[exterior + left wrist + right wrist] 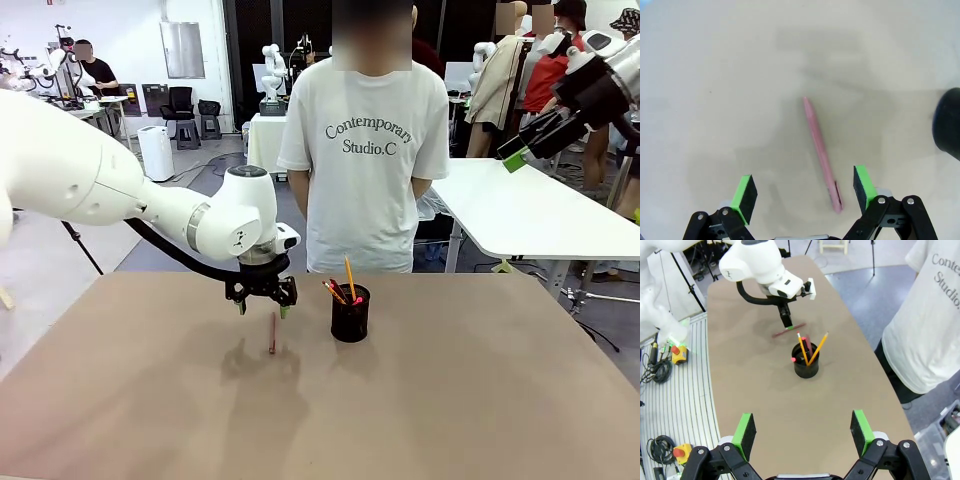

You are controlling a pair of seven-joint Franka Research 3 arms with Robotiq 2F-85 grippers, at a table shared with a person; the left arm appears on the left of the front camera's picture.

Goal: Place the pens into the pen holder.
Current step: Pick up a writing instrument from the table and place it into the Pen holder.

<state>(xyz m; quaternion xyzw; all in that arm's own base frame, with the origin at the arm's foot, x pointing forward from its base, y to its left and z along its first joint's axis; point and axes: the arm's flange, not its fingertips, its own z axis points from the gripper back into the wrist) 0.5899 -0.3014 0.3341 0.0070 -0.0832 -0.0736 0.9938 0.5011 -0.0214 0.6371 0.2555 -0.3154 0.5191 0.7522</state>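
Brown worktop [480, 400], person [365, 150] in a white printed T-shirt standing at its far edge.

Pen holder [350, 315] – black mesh cup, upright, close to the far edge and about midway along it. Pens stand in it, leaning apart: a yellow-orange one [349, 275] tilted toward the far edge, and shorter ones with pink-red marks [333, 290] angled toward the robot's left. From the right wrist view the holder [806, 367] shows three sticks fanned out, the yellow one [818, 347] leaning farthest.

One pen loose on the worktop [272, 333] – pinkish red-brown, flat, just to the robot's left of the holder, apart from it.

Left pincer [263, 309] – low over the worktop, pointing straight down at the loose pen. Fingers spread wide, nothing between the pads. In its own wrist view the pincer [804, 192] brackets the pen [821, 152], which lies aslant with one end close to the right-hand green pad; contact cannot be told. Dark curve of the holder [947, 122] at the picture's right edge.

Right pincer [520, 152] – raised high toward the worktop's right side, well clear of everything. In its wrist view the pincer [802, 432] is wide open and empty.
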